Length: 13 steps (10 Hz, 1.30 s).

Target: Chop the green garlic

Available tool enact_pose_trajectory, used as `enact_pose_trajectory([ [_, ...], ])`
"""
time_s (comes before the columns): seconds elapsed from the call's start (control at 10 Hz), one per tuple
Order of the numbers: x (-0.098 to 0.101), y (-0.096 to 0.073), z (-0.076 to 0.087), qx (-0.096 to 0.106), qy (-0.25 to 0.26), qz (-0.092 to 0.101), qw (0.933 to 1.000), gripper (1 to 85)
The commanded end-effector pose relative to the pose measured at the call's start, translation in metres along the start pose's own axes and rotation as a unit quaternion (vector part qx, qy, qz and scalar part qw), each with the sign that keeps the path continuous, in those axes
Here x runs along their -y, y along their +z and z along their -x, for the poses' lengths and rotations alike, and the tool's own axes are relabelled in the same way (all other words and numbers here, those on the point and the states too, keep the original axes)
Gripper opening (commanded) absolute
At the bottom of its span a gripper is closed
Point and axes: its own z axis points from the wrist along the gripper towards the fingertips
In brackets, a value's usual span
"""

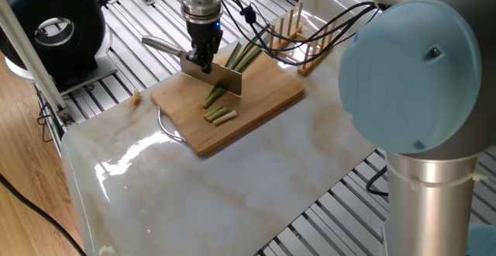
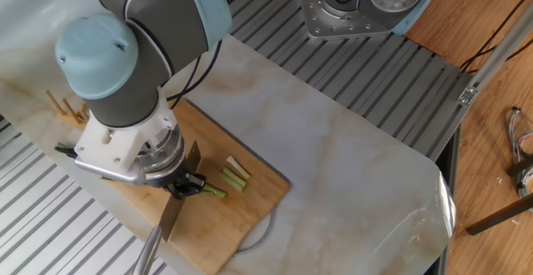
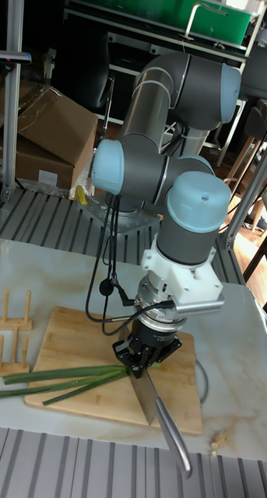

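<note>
Resting on the marble table (image 1: pixel 232 194), a wooden cutting board (image 1: pixel 271 97) was laid so that the green garlic (image 3: pixel 63 379) could be cut against a firm surface; its dark leaves were pointed toward the peg rack (image 1: pixel 298 31), and short cut pieces (image 1: pixel 220 115) were seen near the board's middle. The arm was folded steeply downward over the board. The gripper (image 1: pixel 201 56) was seen clamped on a cleaver (image 1: pixel 213 75), whose blade was held edge-down across the stalk, apparently for another cut.
</note>
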Motion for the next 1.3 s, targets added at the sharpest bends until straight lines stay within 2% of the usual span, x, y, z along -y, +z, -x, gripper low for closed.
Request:
enact_pose_trajectory([
  [0.0,0.001,-0.015,-0.008,-0.002,0.004,0.013,0.9999,1.3],
  [0.2,0.004,-0.019,-0.011,0.001,0.001,0.019,0.9998,1.3],
  [0.4,0.000,0.000,-0.006,0.017,0.010,0.015,0.9997,1.3],
  [0.7,-0.005,0.006,-0.002,0.023,0.015,0.017,0.9995,1.3],
  [1.0,-0.005,-0.014,0.003,0.014,0.010,0.026,0.9995,1.3],
  [1.1,-0.005,-0.024,0.009,0.018,0.008,0.030,0.9994,1.3],
  [1.2,-0.009,-0.023,0.014,0.027,0.009,0.038,0.9989,1.3],
])
